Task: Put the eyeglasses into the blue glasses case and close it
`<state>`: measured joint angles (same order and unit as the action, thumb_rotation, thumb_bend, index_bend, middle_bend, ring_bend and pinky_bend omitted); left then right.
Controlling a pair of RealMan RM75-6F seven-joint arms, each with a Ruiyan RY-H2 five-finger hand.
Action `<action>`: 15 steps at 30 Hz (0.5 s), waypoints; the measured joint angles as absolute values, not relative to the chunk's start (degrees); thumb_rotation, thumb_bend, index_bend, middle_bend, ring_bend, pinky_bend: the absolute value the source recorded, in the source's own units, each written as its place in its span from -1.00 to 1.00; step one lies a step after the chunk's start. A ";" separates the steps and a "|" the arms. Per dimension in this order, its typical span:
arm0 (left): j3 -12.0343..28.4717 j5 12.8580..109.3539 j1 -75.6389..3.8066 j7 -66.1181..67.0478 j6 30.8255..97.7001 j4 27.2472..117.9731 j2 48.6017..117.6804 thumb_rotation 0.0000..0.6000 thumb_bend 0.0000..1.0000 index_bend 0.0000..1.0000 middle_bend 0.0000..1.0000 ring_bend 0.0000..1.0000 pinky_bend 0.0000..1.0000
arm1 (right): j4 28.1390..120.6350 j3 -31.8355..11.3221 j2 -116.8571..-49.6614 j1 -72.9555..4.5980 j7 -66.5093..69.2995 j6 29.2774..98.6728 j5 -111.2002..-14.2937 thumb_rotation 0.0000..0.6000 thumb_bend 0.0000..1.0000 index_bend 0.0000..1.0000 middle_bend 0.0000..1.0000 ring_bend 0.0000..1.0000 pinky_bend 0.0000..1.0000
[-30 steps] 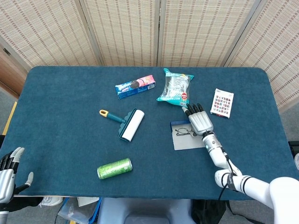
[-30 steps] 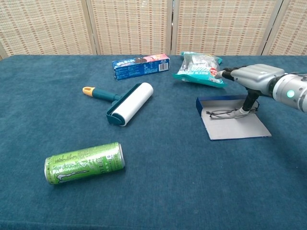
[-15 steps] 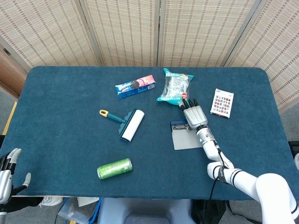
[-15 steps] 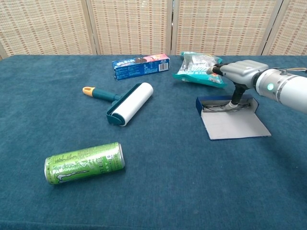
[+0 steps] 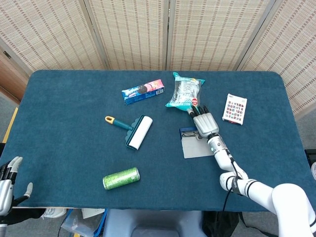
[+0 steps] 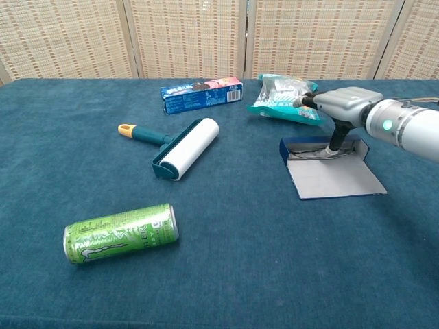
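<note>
The blue glasses case (image 6: 287, 147) lies open right of the table's middle, its grey lid (image 6: 336, 179) flat on the cloth toward me. The thin-framed eyeglasses (image 6: 310, 155) lie inside the case's tray. My right hand (image 6: 346, 103) hovers over the tray's right end with its fingers stretched toward the snack bag and its thumb reaching down onto the glasses. In the head view the same right hand (image 5: 205, 123) covers only the tray's right end. My left hand (image 5: 6, 183) hangs off the table's near left corner, fingers apart, holding nothing.
A teal snack bag (image 6: 282, 92) lies just behind the case, close to my right fingertips. A lint roller (image 6: 182, 147), a green can (image 6: 120, 232) and a cookie box (image 6: 201, 94) lie to the left. A card pack (image 5: 235, 109) lies to the right.
My right hand slid away from me, taking the eyeglasses off the grey lid and into the case's tray. In the last half second it barely shifted. The left hand barely moved.
</note>
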<state>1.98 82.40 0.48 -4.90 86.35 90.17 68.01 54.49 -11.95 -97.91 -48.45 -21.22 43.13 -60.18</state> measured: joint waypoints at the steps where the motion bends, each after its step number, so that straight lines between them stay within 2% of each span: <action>1: 1.98 82.45 0.47 -4.87 86.36 90.17 68.02 1.00 -0.20 -1.00 -1.00 -1.00 -1.00 | 54.90 -11.82 -97.70 -48.20 -21.04 43.37 -60.36 1.00 -0.73 -1.00 -1.00 -1.00 -1.00; 8: 2.10 82.60 0.54 -4.90 86.74 90.49 67.82 1.00 -0.20 -1.00 -1.00 -1.00 -1.00 | 57.38 -11.18 -96.19 -46.67 -19.35 45.36 -61.91 1.00 -0.79 -1.00 -1.00 -1.00 -1.00; 15: 2.14 82.61 0.38 -4.88 86.40 90.63 67.62 1.00 -0.20 -1.00 -1.00 -1.00 -1.00 | 65.79 -9.63 -91.50 -42.37 -17.77 52.45 -65.37 1.00 -0.79 -1.00 -1.00 -1.00 -1.00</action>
<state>2.14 82.61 0.38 -4.88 86.40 90.63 67.62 65.79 -9.63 -91.50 -42.37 -17.77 52.45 -65.37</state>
